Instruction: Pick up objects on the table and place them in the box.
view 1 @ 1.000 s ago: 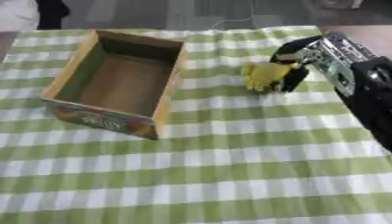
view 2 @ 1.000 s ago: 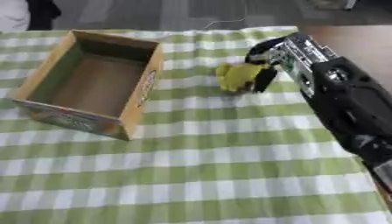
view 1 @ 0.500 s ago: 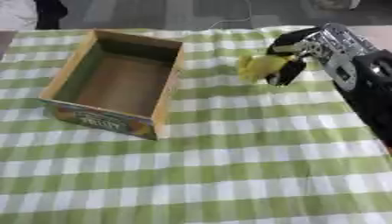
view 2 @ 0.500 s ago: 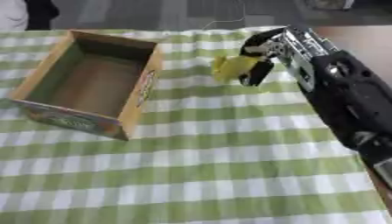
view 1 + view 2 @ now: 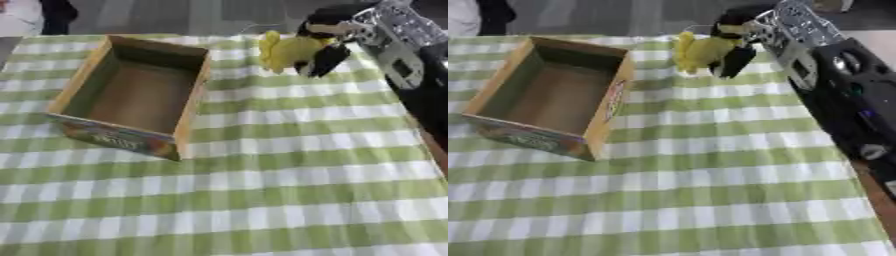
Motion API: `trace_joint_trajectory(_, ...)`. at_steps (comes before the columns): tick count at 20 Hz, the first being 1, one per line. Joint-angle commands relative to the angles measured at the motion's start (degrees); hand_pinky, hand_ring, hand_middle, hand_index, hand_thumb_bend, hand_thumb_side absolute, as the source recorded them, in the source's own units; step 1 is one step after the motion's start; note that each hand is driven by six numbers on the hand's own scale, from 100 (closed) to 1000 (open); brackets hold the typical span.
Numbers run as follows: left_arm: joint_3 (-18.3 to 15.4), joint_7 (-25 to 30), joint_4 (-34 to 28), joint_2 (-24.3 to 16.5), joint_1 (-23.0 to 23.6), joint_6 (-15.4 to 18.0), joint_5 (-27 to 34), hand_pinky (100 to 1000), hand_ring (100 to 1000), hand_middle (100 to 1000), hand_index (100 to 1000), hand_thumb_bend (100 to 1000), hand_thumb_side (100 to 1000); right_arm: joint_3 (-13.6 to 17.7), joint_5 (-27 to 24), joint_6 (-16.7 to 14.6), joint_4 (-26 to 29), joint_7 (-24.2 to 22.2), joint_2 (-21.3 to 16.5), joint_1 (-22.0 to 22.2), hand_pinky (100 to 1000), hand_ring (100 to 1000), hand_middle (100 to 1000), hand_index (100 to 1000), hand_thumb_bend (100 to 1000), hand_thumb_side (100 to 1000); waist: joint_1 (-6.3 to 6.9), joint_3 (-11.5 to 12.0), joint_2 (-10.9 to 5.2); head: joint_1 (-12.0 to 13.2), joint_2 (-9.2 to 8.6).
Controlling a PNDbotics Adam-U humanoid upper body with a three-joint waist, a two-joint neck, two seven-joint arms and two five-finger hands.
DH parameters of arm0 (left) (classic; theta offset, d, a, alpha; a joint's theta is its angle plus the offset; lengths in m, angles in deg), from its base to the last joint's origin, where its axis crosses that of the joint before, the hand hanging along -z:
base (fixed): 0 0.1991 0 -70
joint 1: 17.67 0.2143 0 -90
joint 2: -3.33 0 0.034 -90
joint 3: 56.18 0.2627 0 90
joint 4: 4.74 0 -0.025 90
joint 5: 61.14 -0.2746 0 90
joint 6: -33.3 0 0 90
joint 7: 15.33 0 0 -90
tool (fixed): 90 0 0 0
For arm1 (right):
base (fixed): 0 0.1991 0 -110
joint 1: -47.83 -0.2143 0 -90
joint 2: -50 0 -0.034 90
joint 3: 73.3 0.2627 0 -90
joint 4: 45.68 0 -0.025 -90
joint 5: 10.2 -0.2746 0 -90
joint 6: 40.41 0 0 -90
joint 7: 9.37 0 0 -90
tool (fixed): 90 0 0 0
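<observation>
Here the right robot hand (image 5: 325,42) sits in the upper right of the frame, its dark fingers curled round a yellow object (image 5: 287,50) and pinching it from the right side and from above. The object appears lifted clear of the green-and-white checked cloth (image 5: 262,190) that covers the worktop, though how far above it cannot be told. It hangs in the upper middle of the frame, just right of the open cardboard box (image 5: 70,90), which lies in the upper left and looks empty inside. The left robot hand shows in neither view.

The yellow thing looks soft and lumpy, with a small lobe sticking up at its upper left, so it is probably a plush or foam toy, but its exact kind cannot be made out. If so, it should be light and should give under the fingers rather than slip, and it is unlikely to break when dropped. The thick middle of the body looks like the best place to hold it, as the hand does now; a hold on the thin lobe might let it swing or pull free. Being soft, it could sag and catch the near wall of the box on the way over.
</observation>
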Motion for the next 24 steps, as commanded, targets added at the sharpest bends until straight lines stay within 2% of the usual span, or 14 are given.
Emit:
trace_joint_trajectory(1,-0.20,-0.03,-1.09,-1.22,-0.22,0.07,0.27,748,609,586,751,100,933,0.92,-1.19,2.09,5.12,0.02,-1.42,-2.56,772,813,494,631,100,409,0.07,0.15,-1.54,0.04,-0.22)
trace_joint_trajectory(2,-0.17,-0.02,-1.09,-1.24,-0.21,0.07,0.29,748,609,586,751,100,933,1.09,-1.25,2.79,6.11,-0.15,-1.13,-3.13,773,812,493,631,100,413,0.07,0.18,-1.58,-0.07,-0.09)
trace_joint_trajectory(3,-0.13,0.00,-1.09,-1.27,-0.22,0.07,0.32,748,610,586,751,100,932,1.19,-1.25,3.49,6.90,-0.42,-0.71,-3.71,773,812,493,631,100,462,0.06,0.20,-1.61,-0.19,0.04)
trace_joint_trajectory(4,-0.08,0.03,-1.09,-1.30,-0.25,0.06,0.35,748,610,586,751,100,933,1.20,-1.19,4.09,7.50,-0.77,-0.23,-4.27,773,812,494,632,100,417,0.06,0.22,-1.63,-0.29,0.17)
trace_joint_trajectory(9,0.22,0.26,-1.09,-1.34,-0.26,0.01,0.54,748,610,586,752,100,933,0.46,-0.09,5.62,8.55,-2.75,3.93,-7.29,775,811,494,633,100,432,0.07,0.57,-1.75,-0.55,0.96)
trace_joint_trajectory(10,0.28,0.33,-1.09,-1.34,-0.24,-0.01,0.58,748,610,586,752,100,933,0.31,0.21,5.80,8.47,-3.01,4.91,-7.79,775,811,494,632,100,475,0.07,0.69,-1.78,-0.66,1.05)
trace_joint_trajectory(11,0.33,0.39,-1.09,-1.33,-0.23,-0.04,0.61,748,610,586,752,100,933,0.18,0.57,5.98,8.30,-3.18,5.90,-8.24,775,811,494,633,100,436,0.06,0.83,-1.81,-0.78,1.10)
trace_joint_trajectory(17,0.68,0.74,-1.09,-1.28,-0.23,-0.09,0.94,749,611,587,752,100,933,-0.12,3.02,6.90,5.44,-2.97,11.83,-9.90,779,807,492,633,100,439,0.10,1.56,-1.85,-1.29,1.78)
trace_joint_trajectory(24,1.07,1.20,-1.09,-1.29,-0.61,-0.16,1.34,749,611,587,752,100,932,-0.42,5.22,7.20,1.47,-1.44,17.38,-10.79,781,804,489,629,100,440,-0.01,2.35,-1.55,-2.01,0.67)
